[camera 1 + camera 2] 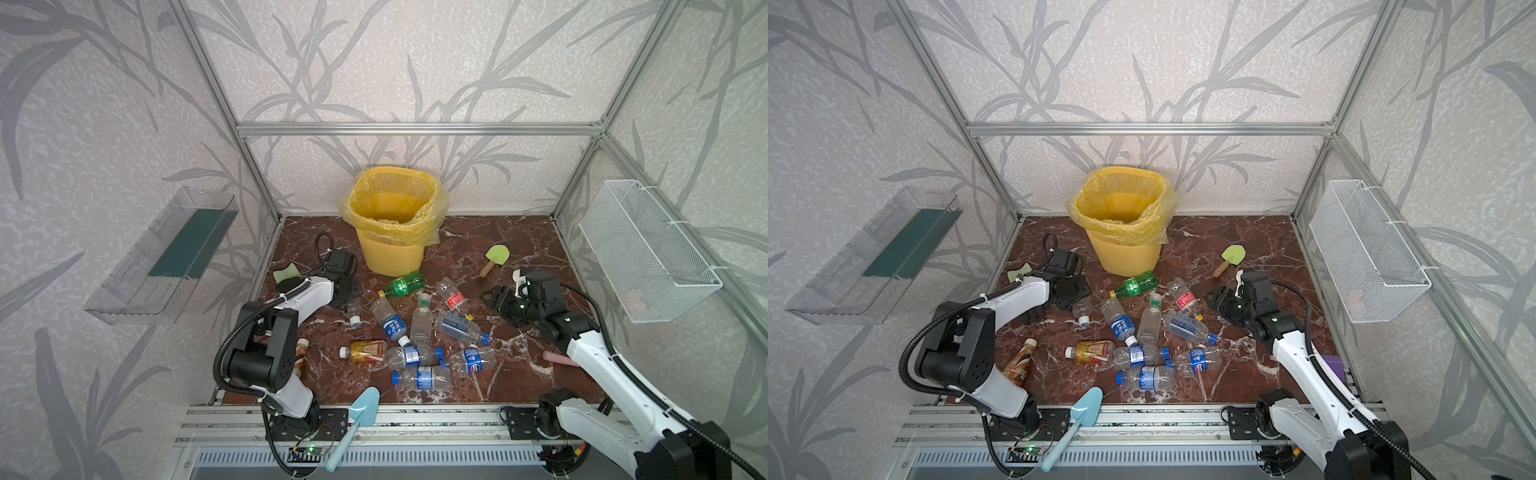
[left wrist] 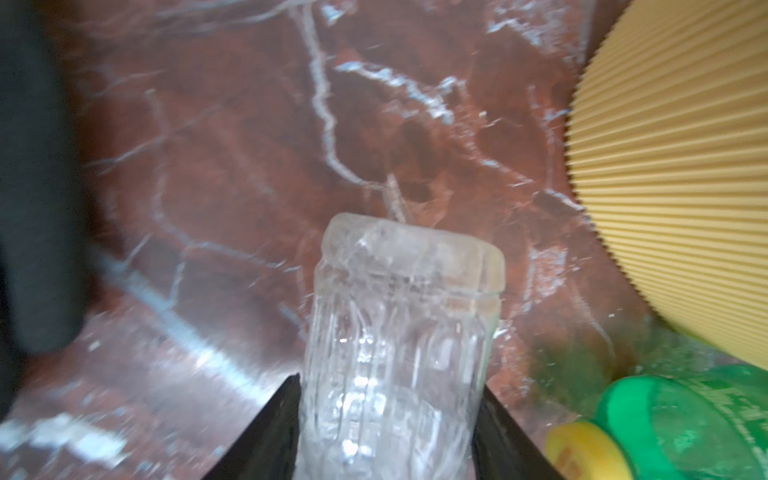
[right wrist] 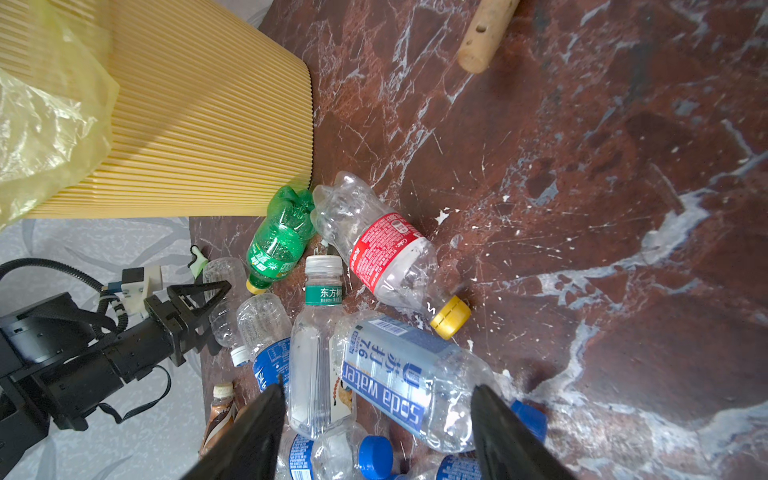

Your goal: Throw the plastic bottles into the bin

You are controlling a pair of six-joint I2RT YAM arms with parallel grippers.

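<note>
Bin (image 1: 390, 253) at back, upright. Plastic bottles (image 1: 422, 322) strewn on floor (image 1: 519, 249) before it: look empty, so light, thin-walled, crushable, slick. My left gripper (image 2: 388, 386) clenched across clear bottle (image 2: 399, 316) mid-body; gentle squeeze best. My right gripper (image 3: 378, 388) spread, holding nothing, above soda-water bottle (image 3: 436, 399).

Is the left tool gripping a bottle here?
Yes, the left tool has a clear bottle pinched between its jaws.

left arm (image 1: 309, 293) and right arm (image 1: 592, 353) are both white shells on chunky black joints, each with a black ribbed hose (image 1: 217, 361) zip-tied along it. right claw (image 1: 489, 296) is black with triangular cut-outs, tiny green light (image 1: 520, 306) glowing on the joint behind it
</note>
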